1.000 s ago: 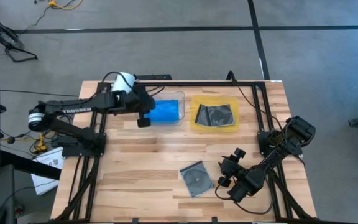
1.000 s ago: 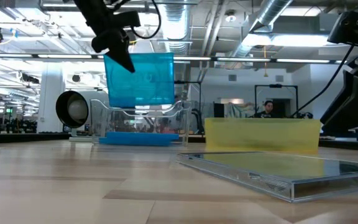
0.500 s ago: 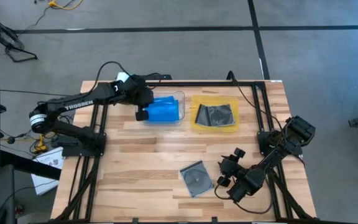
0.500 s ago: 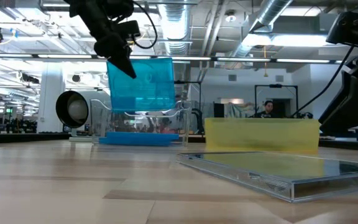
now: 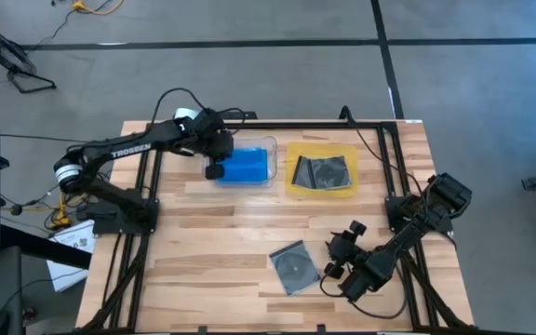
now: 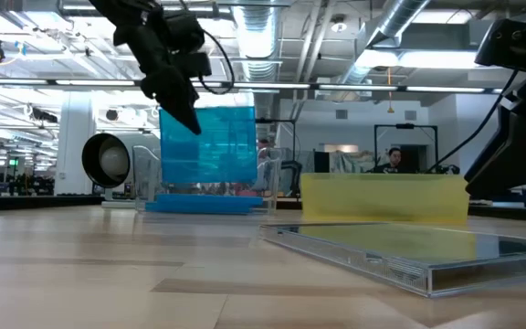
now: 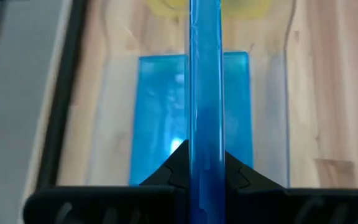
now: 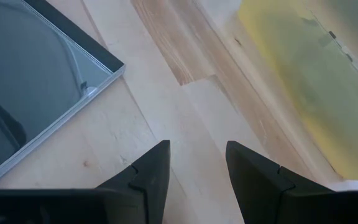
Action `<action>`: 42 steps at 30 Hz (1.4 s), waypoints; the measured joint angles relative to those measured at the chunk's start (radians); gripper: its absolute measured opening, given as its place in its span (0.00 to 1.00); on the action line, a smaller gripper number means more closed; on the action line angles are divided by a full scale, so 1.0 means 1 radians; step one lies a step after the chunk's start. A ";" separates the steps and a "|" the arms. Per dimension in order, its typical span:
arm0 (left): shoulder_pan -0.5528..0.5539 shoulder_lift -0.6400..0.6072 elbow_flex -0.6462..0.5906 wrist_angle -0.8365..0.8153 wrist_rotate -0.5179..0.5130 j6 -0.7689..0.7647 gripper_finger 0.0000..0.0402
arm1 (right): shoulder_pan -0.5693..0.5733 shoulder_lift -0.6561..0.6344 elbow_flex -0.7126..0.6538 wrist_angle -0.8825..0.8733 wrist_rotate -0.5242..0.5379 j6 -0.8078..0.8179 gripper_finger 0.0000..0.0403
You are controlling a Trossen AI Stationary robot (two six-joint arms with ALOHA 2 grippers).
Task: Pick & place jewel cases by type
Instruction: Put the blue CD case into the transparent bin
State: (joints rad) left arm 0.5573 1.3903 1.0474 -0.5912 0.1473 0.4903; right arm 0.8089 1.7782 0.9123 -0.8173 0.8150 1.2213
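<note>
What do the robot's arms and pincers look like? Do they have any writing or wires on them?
Both arms are dark, nearly black, built from jointed tubes. The left arm has white letters along it, a white ring near its base and a thin black cable looping above. The left pincer and right pincer each have two flat, dark, pointed fingers. The right arm looks chunky, with knobby joints.

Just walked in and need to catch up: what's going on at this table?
The left claw is shut on a blue case, holding it on edge over the clear tray, where another blue case lies flat. The right claw is open over bare table beside a grey case. More grey cases sit in the yellow tray.
</note>
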 joint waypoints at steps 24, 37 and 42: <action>0.002 0.071 0.105 -0.136 0.163 -0.001 0.04 | 0.000 0.000 0.000 0.003 0.000 -0.002 0.37; -0.021 0.159 0.106 -0.142 0.171 -0.013 0.04 | 0.000 0.000 0.000 0.011 -0.002 0.000 0.37; -0.024 0.177 0.109 -0.134 0.137 -0.020 0.05 | 0.000 0.000 0.000 0.011 -0.003 -0.001 0.37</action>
State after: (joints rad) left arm 0.5338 1.5673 1.1561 -0.7257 0.2843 0.4702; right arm 0.8089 1.7782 0.9119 -0.8066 0.8119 1.2205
